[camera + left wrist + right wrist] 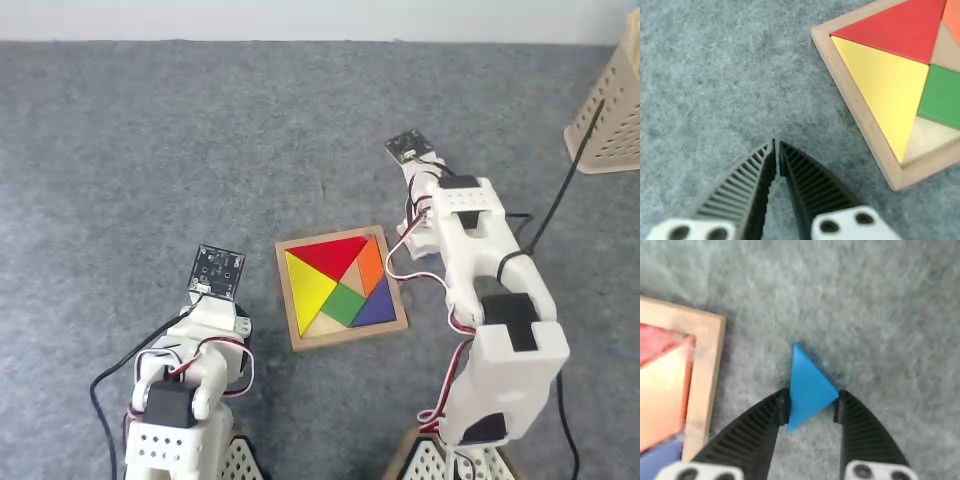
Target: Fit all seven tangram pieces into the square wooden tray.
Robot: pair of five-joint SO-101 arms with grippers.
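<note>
Beside the tray, one blue triangle.

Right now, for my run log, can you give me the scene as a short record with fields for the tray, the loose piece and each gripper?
Tray: square wooden tray on the grey carpet, between the arms
Pieces seated: red triangle, yellow triangle, green square, orange piece, purple triangle
Bare spots: two wood-coloured triangular gaps
Loose piece: blue triangle, outside the tray
Right gripper: closed on the blue triangle
Left gripper: shut, empty, over the carpet beside the tray
</note>
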